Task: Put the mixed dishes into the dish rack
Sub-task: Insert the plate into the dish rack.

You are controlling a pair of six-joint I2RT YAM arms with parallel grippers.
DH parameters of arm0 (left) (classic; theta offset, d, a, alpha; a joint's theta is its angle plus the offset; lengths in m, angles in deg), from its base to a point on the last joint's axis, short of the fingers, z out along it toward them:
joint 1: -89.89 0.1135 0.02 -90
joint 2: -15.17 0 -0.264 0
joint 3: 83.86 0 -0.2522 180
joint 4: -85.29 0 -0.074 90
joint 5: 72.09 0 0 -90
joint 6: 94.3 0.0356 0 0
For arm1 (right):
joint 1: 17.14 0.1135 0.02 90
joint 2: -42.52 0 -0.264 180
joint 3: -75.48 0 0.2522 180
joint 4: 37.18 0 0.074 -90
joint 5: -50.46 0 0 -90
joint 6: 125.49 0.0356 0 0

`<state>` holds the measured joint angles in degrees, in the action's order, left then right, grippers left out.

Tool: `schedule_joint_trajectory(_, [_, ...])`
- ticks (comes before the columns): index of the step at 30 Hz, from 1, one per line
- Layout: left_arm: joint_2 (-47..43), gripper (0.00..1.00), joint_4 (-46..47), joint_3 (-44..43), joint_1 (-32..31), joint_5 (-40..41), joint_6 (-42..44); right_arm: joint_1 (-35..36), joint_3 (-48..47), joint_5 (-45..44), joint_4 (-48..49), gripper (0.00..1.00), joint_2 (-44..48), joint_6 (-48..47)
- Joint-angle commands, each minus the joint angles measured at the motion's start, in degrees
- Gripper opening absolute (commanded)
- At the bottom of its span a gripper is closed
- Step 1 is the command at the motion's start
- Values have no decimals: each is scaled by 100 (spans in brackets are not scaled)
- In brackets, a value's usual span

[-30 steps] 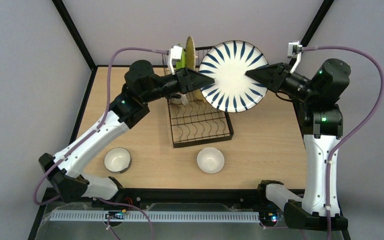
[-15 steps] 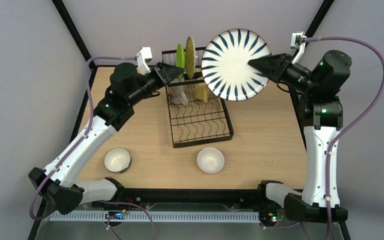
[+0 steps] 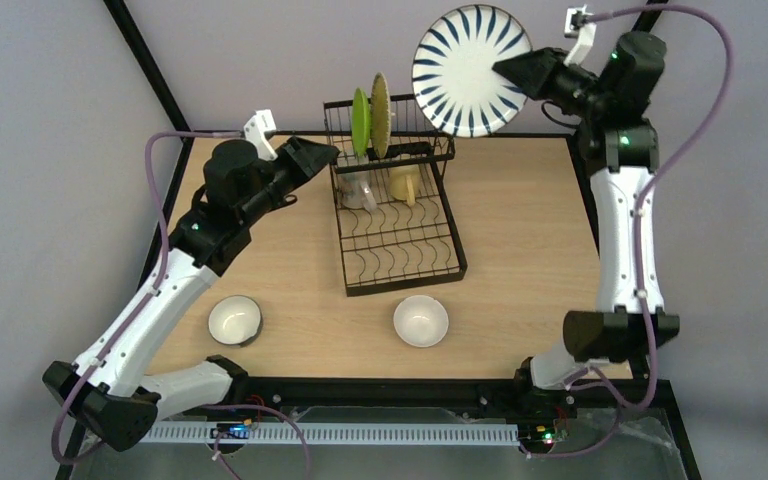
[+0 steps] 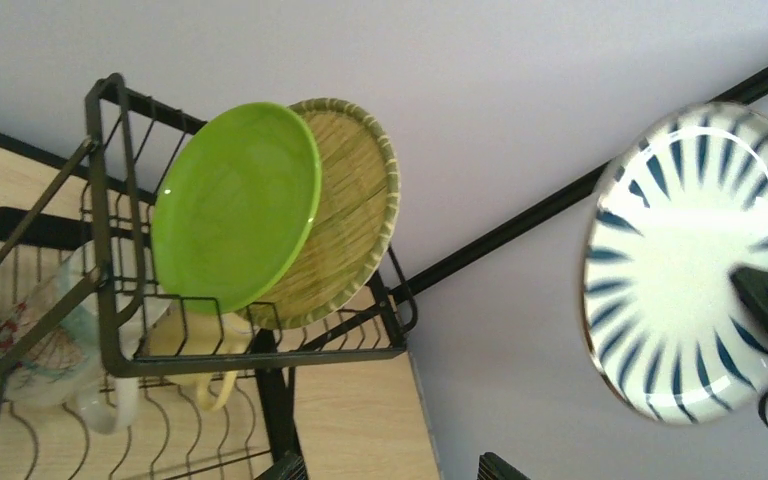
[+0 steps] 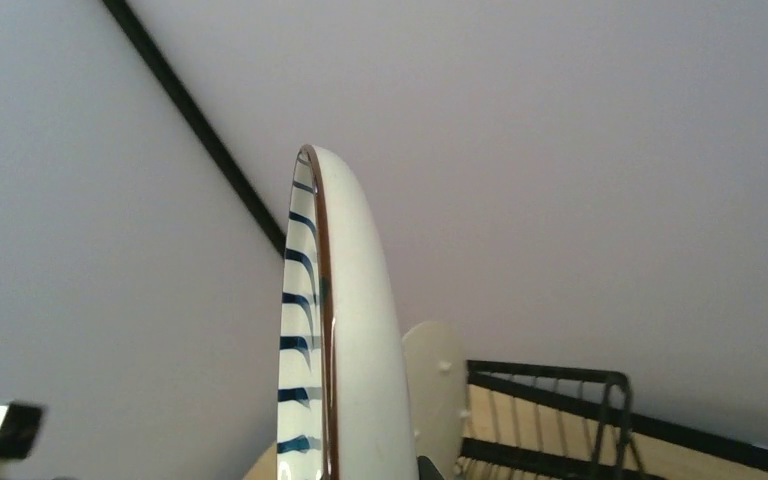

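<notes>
Pale grey walls and black frame posts close in a wooden counter (image 3: 520, 240), and high against the back wall the right jaws are clamped on the right-hand rim of the blue-striped white plate (image 3: 465, 75). That plate hangs in the air, up and to the right of the far end of the dish rack (image 3: 405, 250), touching nothing else, with its striped face turned toward the overhead camera. The right wrist view sees it edge-on (image 5: 345, 350), rising straight from the grip. The left wrist view catches it off to the right (image 4: 670, 270). Behind the grip the right arm (image 3: 625, 220) stretches up tall from its base at the near edge.

The left jaws stand wide apart with nothing between them, their tips just showing at the bottom of the left wrist view. They point at the rack's raised basket tier from just to its left, without touching it. The left arm (image 3: 175, 280) runs back along the counter's left side.

In the raised tier the green plate (image 3: 360, 120) (image 4: 235, 205) and the woven bamboo plate (image 3: 380, 115) (image 4: 355, 200) stand on edge side by side, green on the left. Below the tier, at the far end of the lower tray, sit the clear mug (image 3: 357, 192) (image 4: 40, 350) and, to its right, the pale yellow mug (image 3: 405, 183) (image 4: 190, 335).

Nearer the arms, two bowls sit upright on the counter, well apart: the dark-sided bowl (image 3: 235, 320) left of the rack's near end and the plain white bowl (image 3: 421, 320) just in front of its near right corner
</notes>
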<state>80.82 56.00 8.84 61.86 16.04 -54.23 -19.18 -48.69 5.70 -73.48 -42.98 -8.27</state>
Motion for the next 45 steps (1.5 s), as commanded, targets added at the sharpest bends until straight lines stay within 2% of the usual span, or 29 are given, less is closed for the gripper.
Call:
schedule_joint_trajectory(1, [-122, 99, -238, 286, 34, 174, 223, 186, -1083, -682, 3, 0, -715, -615])
schedule_joint_trajectory(4, [-107, 99, -342, 334, 32, 178, 287, 342, -1950, -944, -340, 0, -1354, -835])
schedule_joint_trajectory(7, [-38, 99, -406, 349, 29, 338, 414, 381, -2334, -1193, -380, 0, -1759, -965])
schedule_joint_trajectory(18, [-22, 99, -491, 550, 27, 804, 498, 1397, -2329, -2928, -405, 0, -2281, -2229])
schedule_joint_trajectory(29, [-318, 99, -493, 920, 32, 850, 609, 2416, -2257, -5453, -10, 0, -2444, -3228])
schedule_joint_trajectory(36, [-322, 99, -456, 997, 34, 804, 674, 2597, -2049, -6350, 364, 0, -2440, -3554])
schedule_joint_trajectory(45, [-226, 99, -391, 1012, 27, 778, 677, 2726, -2029, -6669, 385, 0, -2603, -3668])
